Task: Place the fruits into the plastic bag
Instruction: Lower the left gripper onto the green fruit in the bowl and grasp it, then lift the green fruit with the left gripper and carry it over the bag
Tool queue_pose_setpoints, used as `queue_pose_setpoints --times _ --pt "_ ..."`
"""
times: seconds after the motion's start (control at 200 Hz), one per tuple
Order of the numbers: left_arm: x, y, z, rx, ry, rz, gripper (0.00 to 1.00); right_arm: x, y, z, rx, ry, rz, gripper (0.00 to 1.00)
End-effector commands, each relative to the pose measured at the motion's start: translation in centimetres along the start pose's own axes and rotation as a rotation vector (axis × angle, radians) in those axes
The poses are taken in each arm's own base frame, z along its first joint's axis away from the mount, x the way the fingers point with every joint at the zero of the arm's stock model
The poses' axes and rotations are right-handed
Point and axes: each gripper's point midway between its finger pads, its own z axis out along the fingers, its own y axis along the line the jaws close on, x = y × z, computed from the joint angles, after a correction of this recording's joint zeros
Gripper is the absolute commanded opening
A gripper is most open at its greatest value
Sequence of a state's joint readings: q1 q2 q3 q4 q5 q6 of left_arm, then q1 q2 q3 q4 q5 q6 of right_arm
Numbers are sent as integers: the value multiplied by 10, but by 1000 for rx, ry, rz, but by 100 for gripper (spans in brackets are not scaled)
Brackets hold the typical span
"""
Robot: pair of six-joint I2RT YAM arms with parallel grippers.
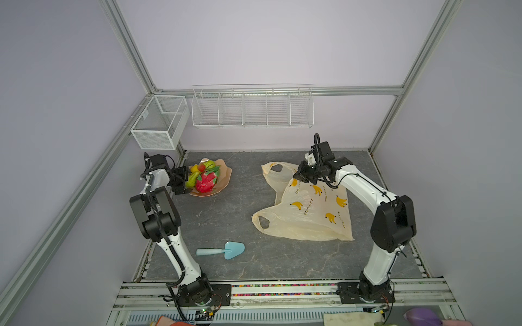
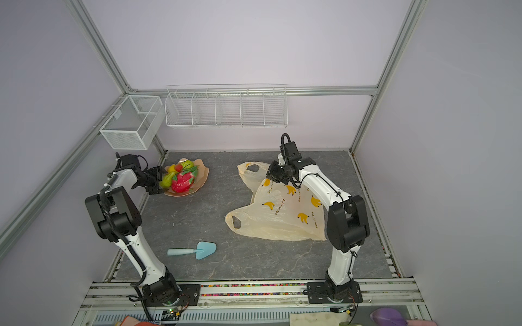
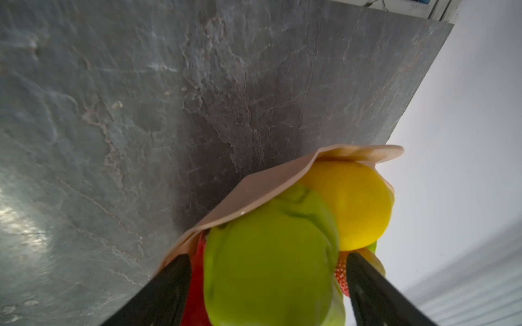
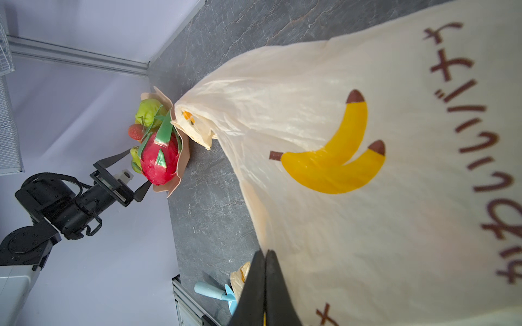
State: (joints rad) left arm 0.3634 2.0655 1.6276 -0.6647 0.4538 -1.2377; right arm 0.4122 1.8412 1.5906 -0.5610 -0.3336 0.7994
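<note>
Left claw (image 1: pixel 187 181), spread, is straddling a pear (image 3: pixel 268 268) in one dish (image 1: pixel 224 175); right claw (image 4: pixel 265 254) is pinching one bag (image 1: pixel 310 214); one scoop (image 1: pixel 223 250) nearby.

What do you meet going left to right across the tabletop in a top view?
The left gripper, jaws open at the fruits → dish of fruits → bag. Left out: the scoop, overlapping the dish, and the right gripper, over the bag.

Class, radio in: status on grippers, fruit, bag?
Left gripper open, straddling yellow-green toy pear in peach scalloped dish. Right gripper shut on cream banana-print plastic bag. Nothing between dish and bag.
</note>
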Motion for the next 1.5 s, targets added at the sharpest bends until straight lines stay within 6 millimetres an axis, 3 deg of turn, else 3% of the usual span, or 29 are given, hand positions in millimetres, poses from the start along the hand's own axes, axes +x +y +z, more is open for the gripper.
queue_pose_setpoints --times 0.0,0.48,0.8,1.07,1.44,1.455,1.495 --pt "-2 8 6 -42 -15 -20 84 -1 -2 -12 5 -23 -11 7" --pt "1 6 6 -38 -8 -4 70 -4 -2 -15 3 -35 -12 7" --pt "13 -15 -16 51 -21 34 64 -7 -2 -17 5 -39 -15 7" --pt "38 -22 -40 84 -20 119 62 -9 -2 -16 5 -38 -16 7" --pt "72 -7 -83 89 -59 258 62 -14 2 -15 -5 -28 -24 7" --pt "87 -7 -81 82 -43 293 62 -14 2 -15 -5 -26 -25 6" --pt "96 -3 -85 70 -49 331 62 -14 2 -15 -5 -24 -23 7"
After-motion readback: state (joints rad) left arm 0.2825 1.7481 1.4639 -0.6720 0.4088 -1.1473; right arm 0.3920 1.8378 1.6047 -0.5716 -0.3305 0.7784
